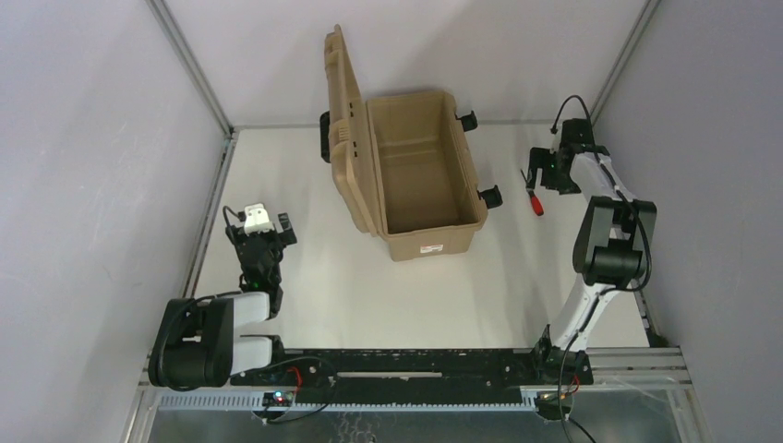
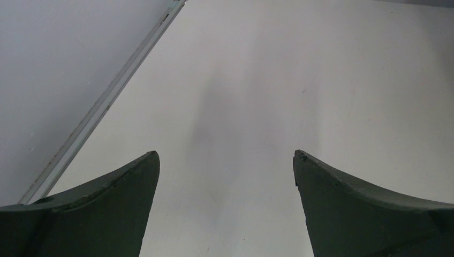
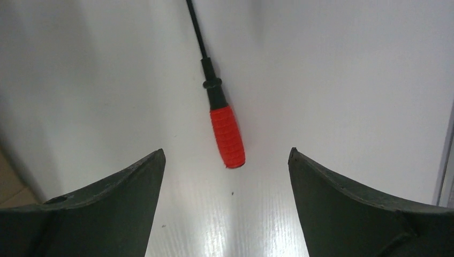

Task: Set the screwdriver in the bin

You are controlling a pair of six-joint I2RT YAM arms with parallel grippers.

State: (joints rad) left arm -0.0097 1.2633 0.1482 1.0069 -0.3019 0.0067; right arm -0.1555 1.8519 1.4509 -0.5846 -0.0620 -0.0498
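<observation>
Two end effectors are in view, and only the right one is at work. The right end effector (image 1: 533, 177) is over the screwdriver (image 3: 227, 136), which lies flat on the desk (image 1: 369, 295) to the right of the bin (image 1: 434, 242), apart from it and near the right wall. In the wrist view its fingers are spread wide. The butt of the red handle lies just between the tips, and the thin dark shaft runs away from the camera. Neither finger touches the handle, so nothing is pinched.

The left end effector (image 2: 226, 154) is also spread, with only bare desk between its fingers. It sits well apart from the bin, on the left side.

The bin stands at the middle of the far desk with its lid (image 1: 343, 120) swung up on the left. Its mouth is open and I can see nothing inside.

The step in hand looks like the approach to the pick. The tool is not yet gripped and the placing has not begun.

The next move probably calls for going lower and a little further forward, so that the fingers straddle the thick part of the handle and not just its end, and then closing. A slim tool lying flat may roll or slip out if it is caught only at the tip. After that comes a lift, a carry leftward over the bin's right wall, and a release above the opening.
</observation>
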